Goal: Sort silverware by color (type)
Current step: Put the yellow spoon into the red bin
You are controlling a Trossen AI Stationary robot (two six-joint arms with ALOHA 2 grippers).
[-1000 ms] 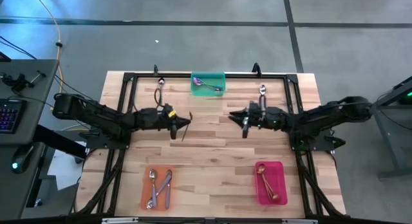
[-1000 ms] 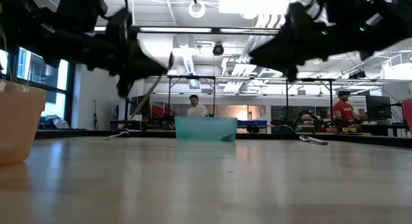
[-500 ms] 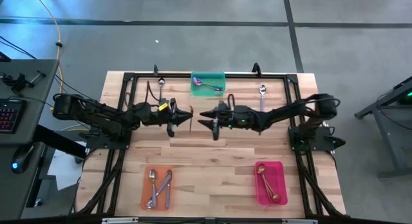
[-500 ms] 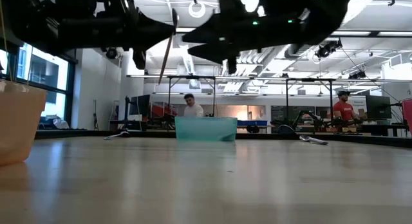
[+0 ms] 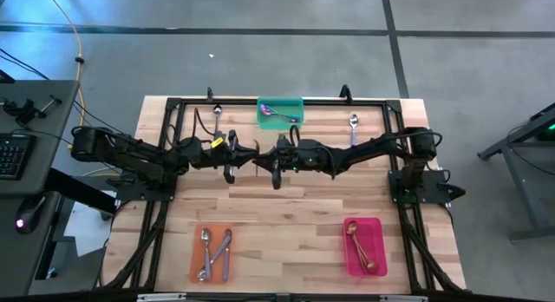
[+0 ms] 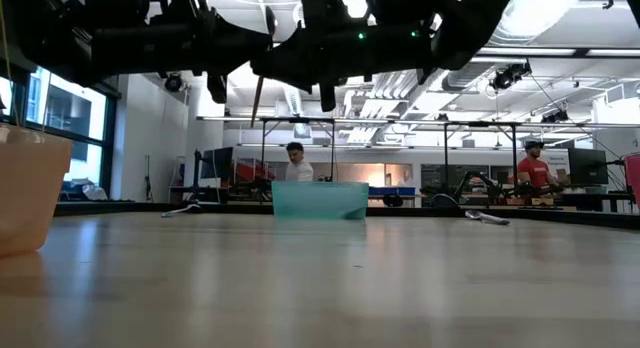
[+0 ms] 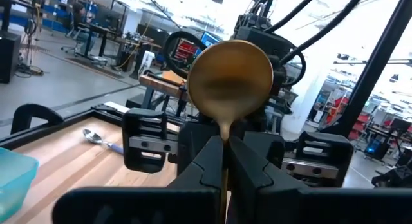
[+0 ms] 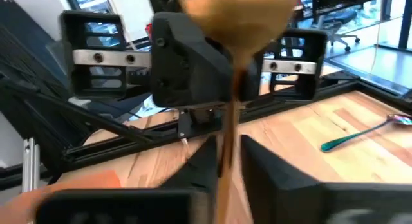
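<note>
Midair, both end effectors [image 5: 258, 160] (facing), gold spoon [image 7: 229, 79] pinched.

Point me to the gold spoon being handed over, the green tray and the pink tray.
gold spoon [image 7: 230, 79]: left wrist view, on the bowl.
green tray [image 5: 281, 113]: high view, on its floor.
pink tray [image 5: 374, 224]: high view, on its rim.

a robotics lab or workshop: open hall with exposed ceiling ducts [image 6: 300, 93], rows of framed workstations [image 6: 480, 153] (people seated at monitors [image 6: 585, 168]), grey concrete floor [image 5: 277, 68].
</note>
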